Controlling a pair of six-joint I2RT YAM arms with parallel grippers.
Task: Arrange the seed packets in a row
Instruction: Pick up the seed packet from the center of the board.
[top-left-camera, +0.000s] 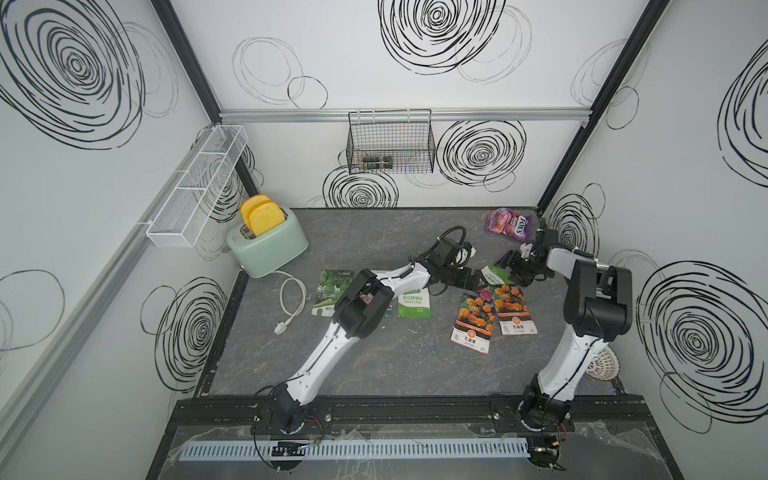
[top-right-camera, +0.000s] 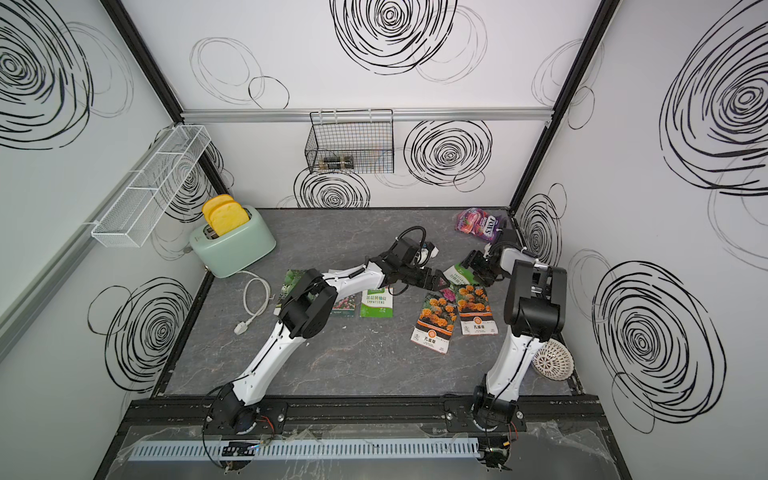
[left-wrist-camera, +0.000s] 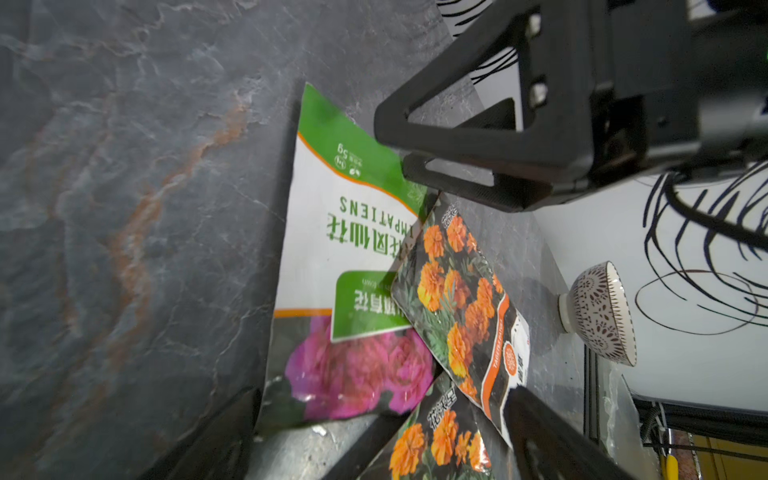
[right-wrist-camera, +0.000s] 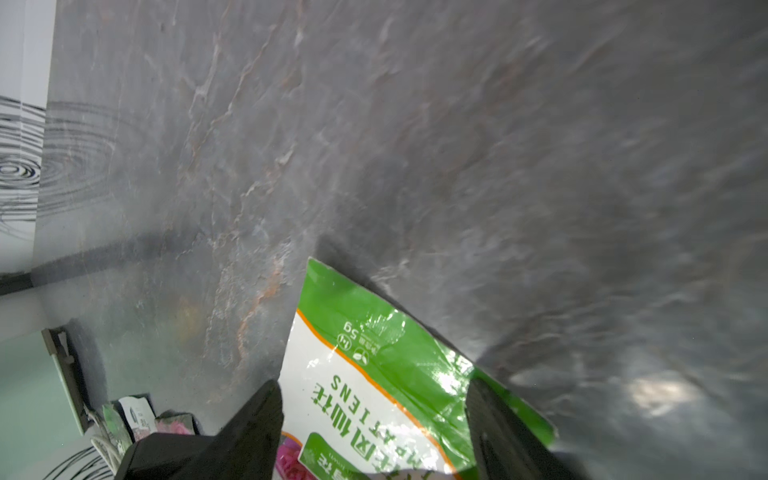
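In both top views a dark green packet lies flat left of centre, a pink-flowered packet mostly hidden beside it, then a green-and-white Impatiens packet. Right of centre, the left marigold packet and the right marigold packet touch, overlapping a slanted second Impatiens packet.

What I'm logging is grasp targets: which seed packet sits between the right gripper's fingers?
The green-and-white Impatiens packet partly under the two marigold packets, not its twin beside the left arm; the right gripper straddles its end.
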